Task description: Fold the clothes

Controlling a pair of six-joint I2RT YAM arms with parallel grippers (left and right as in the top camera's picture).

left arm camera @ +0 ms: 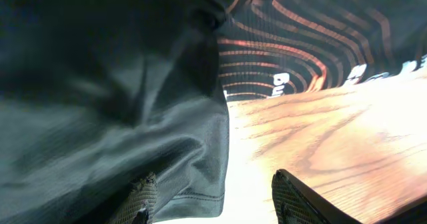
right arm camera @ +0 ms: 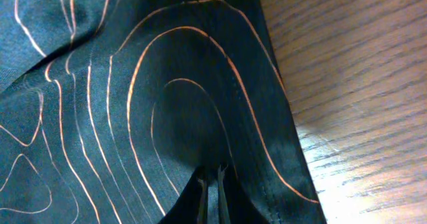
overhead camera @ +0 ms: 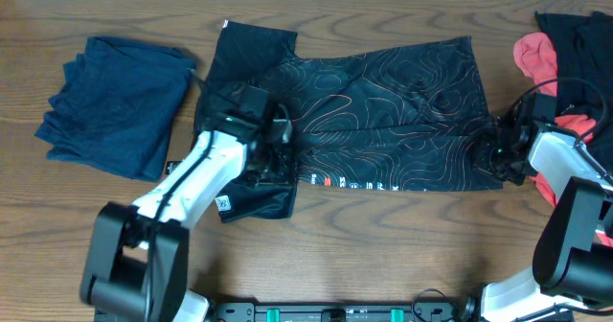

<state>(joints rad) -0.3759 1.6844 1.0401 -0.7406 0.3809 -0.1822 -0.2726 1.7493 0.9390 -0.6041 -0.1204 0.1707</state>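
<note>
Wood-grain worktop (overhead camera: 383,255), three lots of clothes on it. One black jersey (overhead camera: 383,111) lies spread flat across the centre: smooth, slightly shiny knit with thin orange contour lines and a row of small white and coloured logos (overhead camera: 354,183) along its near hem; too small to read. One plain navy garment (overhead camera: 115,106) sits near the left edge, roughly folded, layered edges showing, matte and creased. At the right edge is a heap (overhead camera: 575,34) of dark fabric with coral-red pieces (overhead camera: 534,58) sticking out. At least three coral patches show, but the heap is cut off by the frame, so the piece count is unclear. Left gripper (overhead camera: 273,154) is over the jersey's left end, where the cloth is bunched into plain black folds. The left wrist view shows its fingers (left arm camera: 143,197) spread apart, dark cloth draped against one of them, a stitched hem and bare wood in the gap; nothing clamped. That view is blurred up close. Right gripper (overhead camera: 500,149) is at the jersey's right edge. The right wrist view shows its fingers (right arm camera: 212,191) pressed together, resting on flat jersey cloth just inside the stitched side hem. The arm bodies hide part of the jersey's left end and its right edge from overhead.
</note>
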